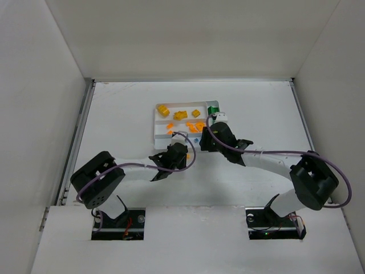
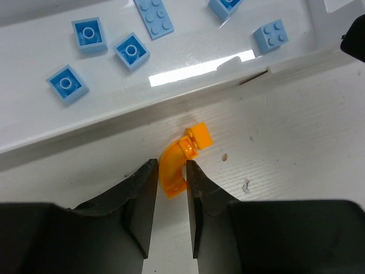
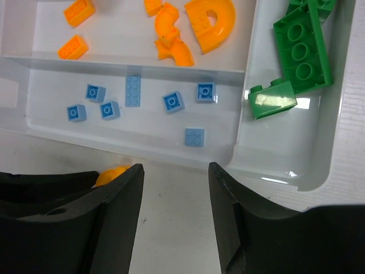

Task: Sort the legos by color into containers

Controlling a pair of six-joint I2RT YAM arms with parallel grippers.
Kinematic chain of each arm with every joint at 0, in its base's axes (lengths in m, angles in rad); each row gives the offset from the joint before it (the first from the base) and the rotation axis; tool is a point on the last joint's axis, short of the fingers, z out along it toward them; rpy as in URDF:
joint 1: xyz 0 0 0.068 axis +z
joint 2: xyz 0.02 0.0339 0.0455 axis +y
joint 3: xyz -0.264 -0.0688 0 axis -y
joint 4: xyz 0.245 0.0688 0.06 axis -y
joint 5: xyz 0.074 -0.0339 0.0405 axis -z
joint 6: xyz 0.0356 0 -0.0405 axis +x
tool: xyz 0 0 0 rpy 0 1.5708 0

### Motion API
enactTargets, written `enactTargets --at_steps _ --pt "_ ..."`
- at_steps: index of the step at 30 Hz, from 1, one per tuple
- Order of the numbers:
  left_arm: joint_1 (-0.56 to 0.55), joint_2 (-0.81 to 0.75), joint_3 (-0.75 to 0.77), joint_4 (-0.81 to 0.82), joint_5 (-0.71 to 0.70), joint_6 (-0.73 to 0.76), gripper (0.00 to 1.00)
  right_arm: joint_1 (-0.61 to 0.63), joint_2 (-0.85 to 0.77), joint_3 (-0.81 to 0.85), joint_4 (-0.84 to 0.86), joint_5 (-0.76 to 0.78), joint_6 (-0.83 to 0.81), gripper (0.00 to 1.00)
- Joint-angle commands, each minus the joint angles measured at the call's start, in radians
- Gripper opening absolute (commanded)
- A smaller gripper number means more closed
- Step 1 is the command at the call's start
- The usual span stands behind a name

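Observation:
An orange curved lego (image 2: 181,157) lies on the table just outside the white tray's near wall (image 2: 85,131). My left gripper (image 2: 171,165) is closing on its lower end, with a finger on either side of it. Several pale blue bricks (image 2: 132,51) lie in the near compartment. My right gripper (image 3: 175,168) is open and empty over the table beside the tray's near wall (image 3: 171,161). The right wrist view shows orange bricks (image 3: 210,20), blue bricks (image 3: 173,101) and green bricks (image 3: 302,48) in separate sections. The orange lego (image 3: 112,173) peeks out past my right gripper's left finger. From above, both grippers (image 1: 178,149) (image 1: 206,141) sit at the tray's near edge.
Yellow bricks (image 1: 181,115) lie in the tray's far section (image 1: 155,117). White walls enclose the table on three sides. The two arms converge close together in front of the tray.

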Motion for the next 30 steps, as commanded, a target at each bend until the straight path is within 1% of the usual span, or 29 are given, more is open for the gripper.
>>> enactTargets --at_steps 1,5,10,12,16,20,23,26,30 --pt "-0.027 0.047 0.021 -0.181 -0.007 0.009 0.23 0.006 -0.041 0.015 0.04 0.018 -0.002 0.55" --pt "-0.037 0.05 0.033 -0.226 -0.079 0.011 0.19 0.006 -0.073 -0.015 0.045 0.018 0.005 0.55" --pt "-0.065 0.029 0.032 -0.237 -0.148 0.0 0.11 0.006 -0.121 -0.061 0.042 0.028 0.014 0.56" --pt "-0.076 -0.003 0.027 -0.238 -0.176 -0.005 0.1 0.007 -0.133 -0.071 0.037 0.026 0.019 0.56" --pt "-0.062 -0.127 0.021 -0.238 -0.162 -0.023 0.09 0.012 -0.167 -0.1 0.031 0.028 0.028 0.56" --pt "-0.004 -0.273 0.018 -0.24 -0.112 -0.043 0.09 0.021 -0.178 -0.105 0.022 0.031 0.022 0.56" --pt "0.065 -0.336 0.035 -0.241 -0.069 -0.055 0.09 0.035 -0.173 -0.107 0.022 0.019 0.028 0.55" --pt "0.151 -0.33 0.053 -0.214 -0.056 -0.069 0.1 0.078 -0.142 -0.091 0.006 0.028 0.001 0.55" --pt "0.231 -0.254 0.114 -0.146 -0.024 -0.064 0.11 0.127 -0.109 -0.081 0.006 0.026 -0.007 0.54"
